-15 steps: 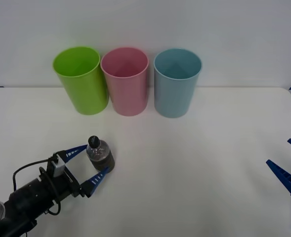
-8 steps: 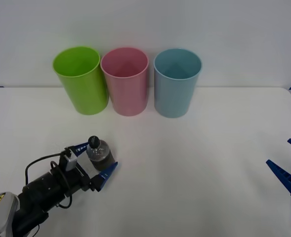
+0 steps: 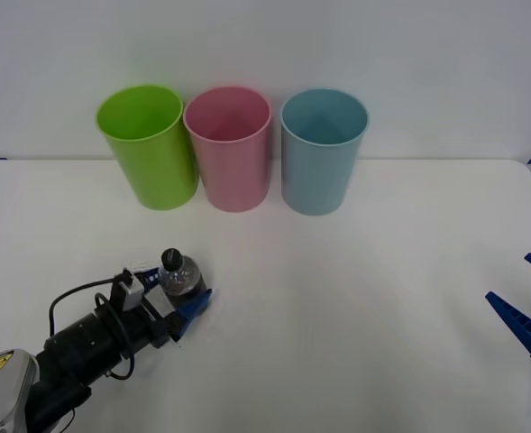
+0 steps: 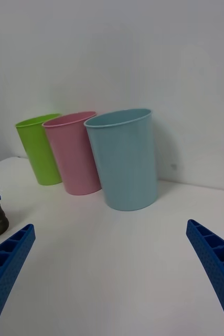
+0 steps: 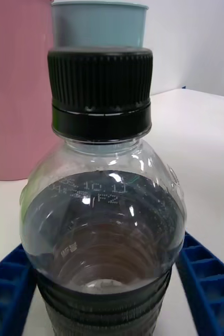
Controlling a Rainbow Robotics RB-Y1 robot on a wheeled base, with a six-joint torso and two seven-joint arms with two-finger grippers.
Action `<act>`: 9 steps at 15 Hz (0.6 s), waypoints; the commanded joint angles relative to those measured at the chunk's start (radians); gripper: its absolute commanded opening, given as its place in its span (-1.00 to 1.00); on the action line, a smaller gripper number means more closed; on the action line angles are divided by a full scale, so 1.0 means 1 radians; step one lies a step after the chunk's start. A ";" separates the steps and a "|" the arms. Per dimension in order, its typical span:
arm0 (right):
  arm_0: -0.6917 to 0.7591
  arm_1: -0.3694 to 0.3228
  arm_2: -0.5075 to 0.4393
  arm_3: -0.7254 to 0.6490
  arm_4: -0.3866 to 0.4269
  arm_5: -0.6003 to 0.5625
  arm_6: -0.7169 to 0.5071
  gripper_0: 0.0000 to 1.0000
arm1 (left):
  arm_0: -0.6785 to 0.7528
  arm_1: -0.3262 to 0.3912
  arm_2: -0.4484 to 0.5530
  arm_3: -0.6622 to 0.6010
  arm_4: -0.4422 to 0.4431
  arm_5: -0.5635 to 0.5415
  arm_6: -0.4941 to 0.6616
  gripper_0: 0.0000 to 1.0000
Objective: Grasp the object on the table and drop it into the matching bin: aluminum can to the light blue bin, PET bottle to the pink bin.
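The PET bottle (image 3: 182,278), small and clear with a black cap and a dark label, stands upright on the white table (image 3: 355,289) at the front left. My left gripper (image 3: 176,285) is closing around its body. In the left wrist view the blue fingers (image 5: 206,283) stand on both sides of the bottle (image 5: 104,220). The pink bin (image 3: 229,153) stands at the back, with the light blue bin (image 3: 322,158) to its right. My right gripper (image 3: 530,302) waits open at the table's right edge, far from the bottle.
A lime green bin (image 3: 150,149) stands left of the pink one, and the three bins form a close row along the back wall. The right wrist view shows the same row, with the light blue bin (image 4: 125,157) nearest. Bare tabletop lies between the bottle and the bins.
My left gripper moved forward around the bottle and its fingers began closing from wide open toward the bottle's sides. The bottle stays in place and the right arm has not moved.
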 commanded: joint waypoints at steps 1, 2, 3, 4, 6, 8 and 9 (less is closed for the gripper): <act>0.000 0.000 0.000 0.000 0.000 0.000 0.000 1.00 | 0.000 0.000 0.000 0.000 0.001 0.004 0.002 -1.00; 0.000 0.000 0.000 0.000 0.000 0.000 0.000 1.00 | 0.000 0.000 0.000 0.000 0.001 0.004 0.004 -1.00; 0.000 0.000 0.000 0.000 0.000 0.000 0.000 1.00 | 0.000 0.000 0.002 0.000 0.001 0.002 0.007 -1.00; 0.000 0.000 0.000 0.000 0.000 0.000 0.000 1.00 | 0.000 0.000 0.002 -0.002 0.003 0.002 0.010 -1.00; 0.000 0.000 0.000 0.000 0.000 0.000 0.000 1.00 | 0.000 0.002 0.006 -0.002 0.013 -0.004 0.018 -1.00; 0.000 0.000 0.000 0.000 0.000 0.000 0.000 1.00 | 0.002 0.014 0.008 -0.014 0.049 -0.016 0.028 -1.00; 0.000 0.000 0.000 0.000 0.000 0.000 0.000 1.00 | 0.005 0.019 0.008 -0.029 0.055 -0.016 0.041 -1.00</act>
